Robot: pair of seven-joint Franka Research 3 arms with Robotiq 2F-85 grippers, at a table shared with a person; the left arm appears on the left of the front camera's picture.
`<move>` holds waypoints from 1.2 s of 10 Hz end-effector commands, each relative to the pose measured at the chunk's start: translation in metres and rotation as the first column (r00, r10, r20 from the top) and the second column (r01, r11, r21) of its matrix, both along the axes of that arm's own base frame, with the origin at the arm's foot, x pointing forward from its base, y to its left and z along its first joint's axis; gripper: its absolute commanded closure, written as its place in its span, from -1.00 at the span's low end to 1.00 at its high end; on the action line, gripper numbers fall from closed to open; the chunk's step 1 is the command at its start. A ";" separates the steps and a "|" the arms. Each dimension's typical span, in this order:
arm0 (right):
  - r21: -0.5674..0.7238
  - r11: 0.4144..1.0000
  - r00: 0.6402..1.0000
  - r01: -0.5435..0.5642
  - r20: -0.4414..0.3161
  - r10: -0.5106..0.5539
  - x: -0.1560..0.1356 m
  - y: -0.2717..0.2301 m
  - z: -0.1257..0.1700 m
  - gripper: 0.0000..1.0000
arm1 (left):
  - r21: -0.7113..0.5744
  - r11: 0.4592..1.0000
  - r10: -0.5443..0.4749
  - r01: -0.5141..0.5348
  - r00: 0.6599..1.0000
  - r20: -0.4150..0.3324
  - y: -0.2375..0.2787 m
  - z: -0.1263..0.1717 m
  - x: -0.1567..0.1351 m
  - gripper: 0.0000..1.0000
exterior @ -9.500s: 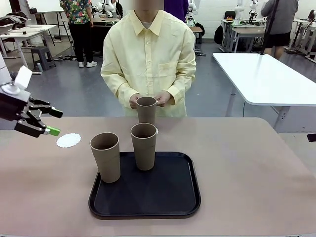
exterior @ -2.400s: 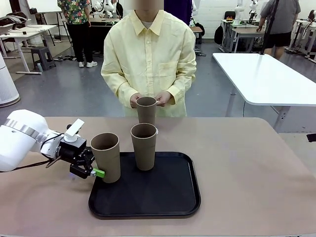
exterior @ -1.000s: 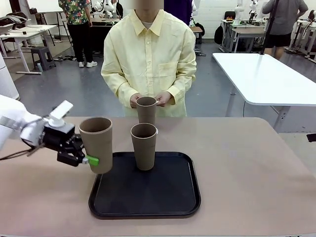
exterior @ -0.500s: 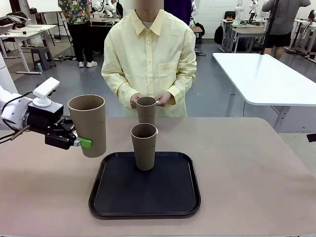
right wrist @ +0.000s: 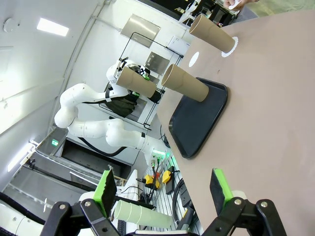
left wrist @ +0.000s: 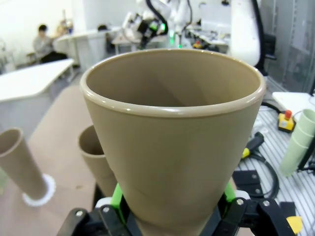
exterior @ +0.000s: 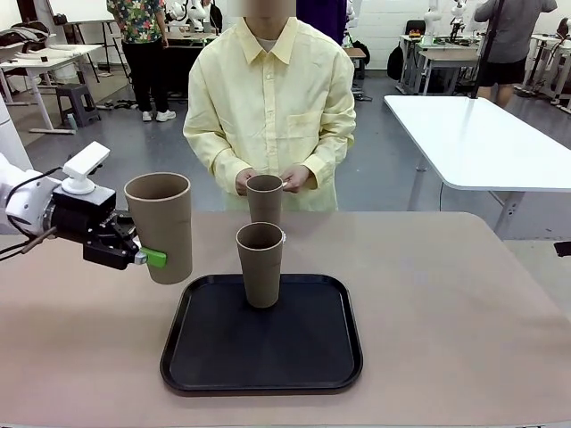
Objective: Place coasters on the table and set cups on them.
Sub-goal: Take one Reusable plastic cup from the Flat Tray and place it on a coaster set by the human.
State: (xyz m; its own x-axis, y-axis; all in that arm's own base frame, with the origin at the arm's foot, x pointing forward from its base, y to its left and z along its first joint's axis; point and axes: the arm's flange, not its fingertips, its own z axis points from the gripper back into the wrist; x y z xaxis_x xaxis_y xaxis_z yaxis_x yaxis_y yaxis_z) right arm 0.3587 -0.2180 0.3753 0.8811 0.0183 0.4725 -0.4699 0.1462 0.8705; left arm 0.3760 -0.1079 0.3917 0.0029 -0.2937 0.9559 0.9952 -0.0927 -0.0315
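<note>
**Left gripper clamped on a tumbler, held up left of the tray**

Front view: we saw the left gripper, black with green pads, squeezed shut around the lower part of a tall tapered matte brown-beige tumbler. It held the tumbler off the large beige-tan table, just left of the black rounded-square tray. A second tumbler of the same kind stood upright on the tray's far part. A third tumbler stood near the table's far edge, with a person's hand at its rim.

Left wrist view: the held tumbler sat between the green pads, which pressed on both sides near its base. Behind it were the second tumbler and the third tumbler, which stood on a small round white paper doily with a scalloped edge.

Right wrist view: the right gripper had its jaws spread wide with nothing between them. A second doily lay bare on the table, near the tray and apart from the third tumbler.
</note>
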 end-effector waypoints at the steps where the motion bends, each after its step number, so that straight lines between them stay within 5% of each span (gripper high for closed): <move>1: 0.001 1.000 1.000 0.003 -0.001 -0.003 0.000 -0.001 -0.001 -1.00 | -0.031 0.999 0.043 -0.040 0.994 0.099 0.017 0.007 0.053 -0.67; 6: 0.001 1.000 1.000 0.003 -0.001 -0.003 0.000 -0.001 -0.001 -1.00 | -0.070 0.978 0.202 -0.198 0.978 0.059 0.114 0.002 0.140 -0.67; 12: 0.001 1.000 1.000 0.003 -0.001 -0.003 0.000 -0.001 -0.001 -1.00 | -0.068 0.954 0.292 -0.292 0.956 -0.009 0.198 -0.014 0.153 -0.67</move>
State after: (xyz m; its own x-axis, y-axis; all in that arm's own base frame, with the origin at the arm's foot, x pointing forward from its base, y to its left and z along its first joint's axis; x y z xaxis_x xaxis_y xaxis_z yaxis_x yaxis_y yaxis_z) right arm 0.3578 -0.2193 0.3753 0.8812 0.0150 0.4724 -0.4693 0.1477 0.8706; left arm 0.5222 0.0864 0.3757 0.0593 -0.2298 0.9714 0.9769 0.2135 -0.0091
